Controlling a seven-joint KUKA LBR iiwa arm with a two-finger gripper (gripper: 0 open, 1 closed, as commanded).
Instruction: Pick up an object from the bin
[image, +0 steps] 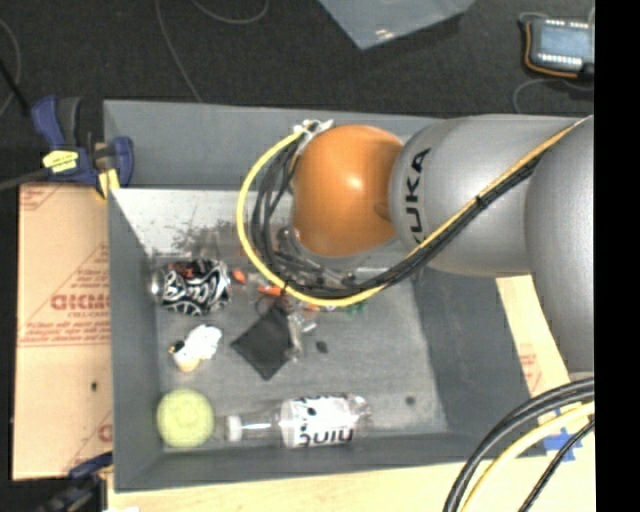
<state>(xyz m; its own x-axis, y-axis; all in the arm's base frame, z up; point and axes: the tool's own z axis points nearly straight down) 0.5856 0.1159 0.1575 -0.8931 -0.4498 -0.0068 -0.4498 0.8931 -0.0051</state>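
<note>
The tool (300, 324) of a silver robot arm (480, 200) hangs low over the middle of a grey metal bin (133, 300). Most of it is hidden beneath the arm's orange domed cover (345, 190) and a loop of black and yellow cables (262, 215), so whether it stands wide or narrow cannot be told. Just below and left of it lies a flat black square piece (263, 346), set cornerwise like a diamond on the bin floor, matte and unmarked. Its upper right corner lies next to the tool, and contact cannot be made out. Black letters reading "KUKA" run down the arm's silver casing. Small red bits (264, 290) lie on the floor by the cables. Farther left, a crumpled black-and-white patterned object (194, 285) sits near the left wall. A small white-and-yellow toy figure (196, 346) rests just beside the black piece. Along the front wall lie a yellow-green ball (185, 418) in the left corner and a clear plastic bottle (300, 424) on its side. The bottle's white label bears dark letters that cannot be read.
</note>
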